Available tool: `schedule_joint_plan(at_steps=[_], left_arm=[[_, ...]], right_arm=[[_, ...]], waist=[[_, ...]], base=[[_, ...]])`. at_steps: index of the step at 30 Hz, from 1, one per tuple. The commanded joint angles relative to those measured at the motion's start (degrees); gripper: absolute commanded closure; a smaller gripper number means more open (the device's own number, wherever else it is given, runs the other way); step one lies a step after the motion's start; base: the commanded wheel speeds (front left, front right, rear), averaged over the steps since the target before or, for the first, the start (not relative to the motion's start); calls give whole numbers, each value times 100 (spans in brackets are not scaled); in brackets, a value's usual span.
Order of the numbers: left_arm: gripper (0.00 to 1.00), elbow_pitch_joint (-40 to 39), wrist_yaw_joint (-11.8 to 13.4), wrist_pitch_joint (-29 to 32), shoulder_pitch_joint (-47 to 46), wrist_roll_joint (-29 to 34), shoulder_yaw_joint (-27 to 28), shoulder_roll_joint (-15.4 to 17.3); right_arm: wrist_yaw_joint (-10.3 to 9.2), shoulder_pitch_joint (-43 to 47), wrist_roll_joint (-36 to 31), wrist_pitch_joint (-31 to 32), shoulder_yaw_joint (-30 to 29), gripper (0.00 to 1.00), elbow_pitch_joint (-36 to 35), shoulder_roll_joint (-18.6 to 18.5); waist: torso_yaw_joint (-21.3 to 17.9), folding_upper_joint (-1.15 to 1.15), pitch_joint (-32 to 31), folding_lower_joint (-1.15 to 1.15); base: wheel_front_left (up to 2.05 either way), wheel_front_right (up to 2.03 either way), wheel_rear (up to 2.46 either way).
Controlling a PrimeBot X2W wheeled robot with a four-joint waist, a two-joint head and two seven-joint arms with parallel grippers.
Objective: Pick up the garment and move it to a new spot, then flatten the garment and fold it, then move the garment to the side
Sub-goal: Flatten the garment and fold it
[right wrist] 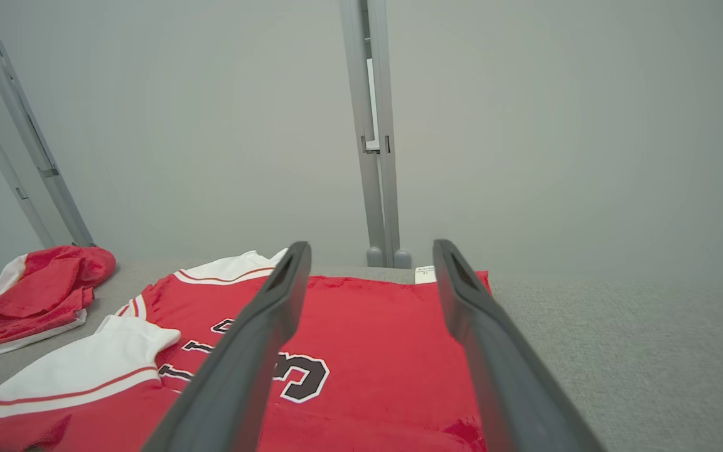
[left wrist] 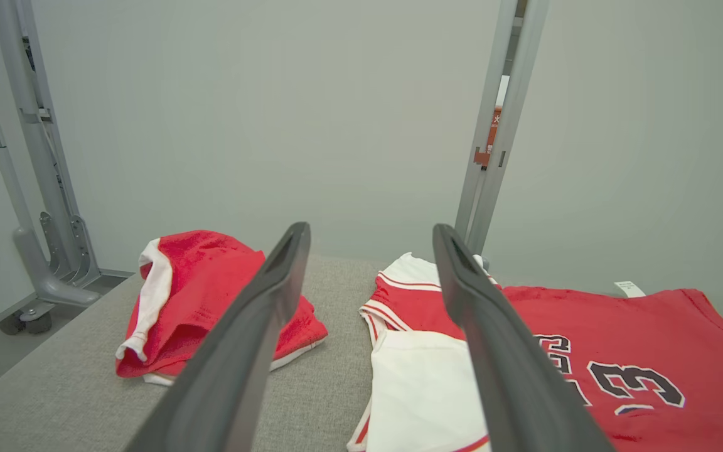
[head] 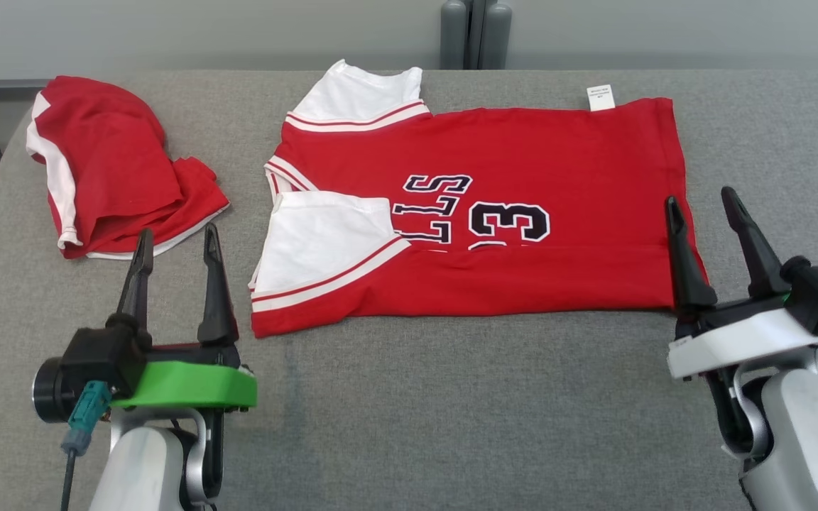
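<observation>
With the left gripper (head: 177, 231) and right gripper (head: 700, 197) both released and empty at the frame's lower corners, pinching one layer could undo the jersey's (head: 522, 156) centre-frame fold.

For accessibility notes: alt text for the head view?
A red jersey with white sleeves lies spread on the grey table. The left gripper and right gripper stand open and empty at its ends; another red garment lies bunched far left.
</observation>
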Motion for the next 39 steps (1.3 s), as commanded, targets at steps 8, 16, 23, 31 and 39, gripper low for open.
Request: schedule_joint_plan(at_steps=[8,16,23,31,39], left_arm=[[0,540,-431,0,352,474,457,-281],[0,1568,-490,0,-50,634,742,-311],[0,2911,-329,0,-487,896,750,-153],[0,4024,-192,11,-890,919,780,-28],[100,4590,-403,45,-1056,948,597,-63]], right_arm=[[-1,430,-325,-16,32,0,-220,516],[-1,204,-418,-16,70,0,-308,507],[-1,127,-441,-17,112,0,-370,544],[-2,119,-479,-16,122,0,-366,559],[-1,138,-521,-16,12,0,-188,556]], waist=[[-276,0,20,0],[-584,0,208,0],[-836,0,389,0],[-977,0,481,0],[-926,0,459,0]], base=[[0,0,0],[0,0,0],[0,0,0],[0,0,0],[0,0,0]])
